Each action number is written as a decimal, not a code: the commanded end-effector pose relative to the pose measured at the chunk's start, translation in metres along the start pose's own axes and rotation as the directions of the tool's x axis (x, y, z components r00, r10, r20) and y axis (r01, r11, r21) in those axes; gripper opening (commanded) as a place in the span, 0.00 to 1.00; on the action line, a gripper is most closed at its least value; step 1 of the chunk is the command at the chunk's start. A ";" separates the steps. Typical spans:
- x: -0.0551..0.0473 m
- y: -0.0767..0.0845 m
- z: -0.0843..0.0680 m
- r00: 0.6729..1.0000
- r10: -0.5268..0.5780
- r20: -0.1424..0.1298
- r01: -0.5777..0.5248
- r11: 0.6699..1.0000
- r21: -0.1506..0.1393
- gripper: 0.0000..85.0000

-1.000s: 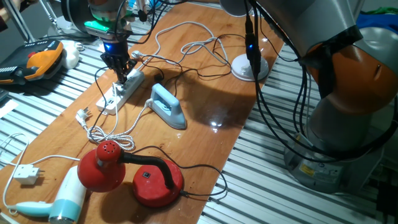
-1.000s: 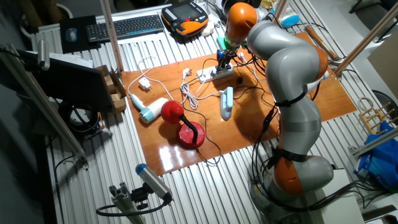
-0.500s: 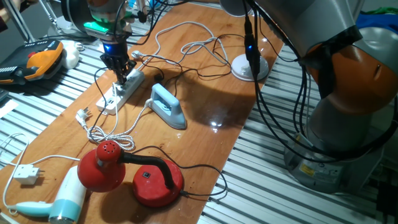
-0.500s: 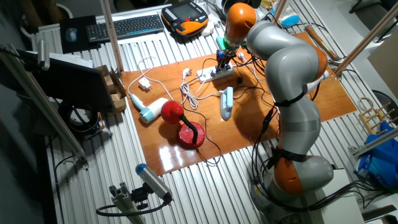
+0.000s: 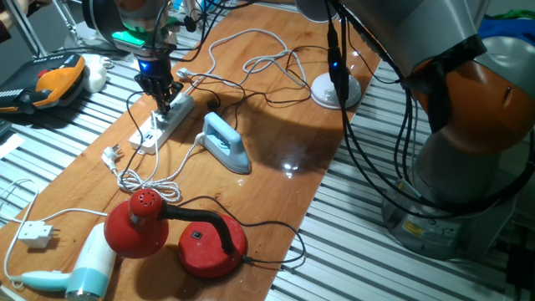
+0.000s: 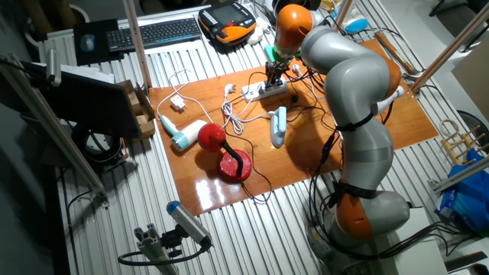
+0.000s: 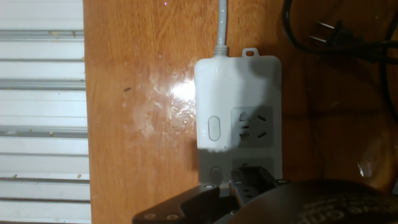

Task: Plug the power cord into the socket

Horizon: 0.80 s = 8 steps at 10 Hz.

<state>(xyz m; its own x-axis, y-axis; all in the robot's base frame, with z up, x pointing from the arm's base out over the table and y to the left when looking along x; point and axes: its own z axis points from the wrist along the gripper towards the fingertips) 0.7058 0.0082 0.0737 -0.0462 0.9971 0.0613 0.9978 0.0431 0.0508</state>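
1. One fixed view.
   - We list the pincer (image 5: 160,94) as set low over the socket (image 5: 165,124), at or just above its top face.
   - The socket's long axis runs from under the pincer toward the camera-side edge of the desk (image 5: 276,180). Most of its length lies on the near side of the pincer.
   - Opening of the pincer: nearly closed.
2. The other fixed view.
   - The pincer (image 6: 271,79) stands over one end of the socket (image 6: 263,90), with the rest of the strip reaching away to one side of it.
   - The fingers are too small here to judge the grip.
3. Hand view.
   - The socket (image 7: 239,87) lies straight ahead of the pincer (image 7: 249,185), long axis in line with the view.
   - One outlet is fully in sight. The next sits directly under the pincer and is partly covered by a dark block.
   - We cannot tell whether that block is a held plug or a finger, so grip and contents stay undetermined.
   - A black plug (image 7: 323,32) lies loose on the desk, ahead and to the right of the pincer, beside the socket's cable end. We cannot confirm that it belongs to the power cord.
   - We judge the coming move to turn on the covered outlet lying directly below.
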 end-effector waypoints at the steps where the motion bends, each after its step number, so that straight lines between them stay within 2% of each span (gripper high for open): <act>1: -0.001 0.000 -0.001 1.000 0.000 -0.002 0.000 1.000 0.000 0.00; 8: -0.003 -0.002 0.006 1.000 0.009 -0.012 -0.009 1.000 -0.002 0.00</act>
<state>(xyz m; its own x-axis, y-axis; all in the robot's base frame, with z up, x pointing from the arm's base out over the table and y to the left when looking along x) 0.7048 0.0054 0.0679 -0.0374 0.9966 0.0733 0.9980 0.0335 0.0528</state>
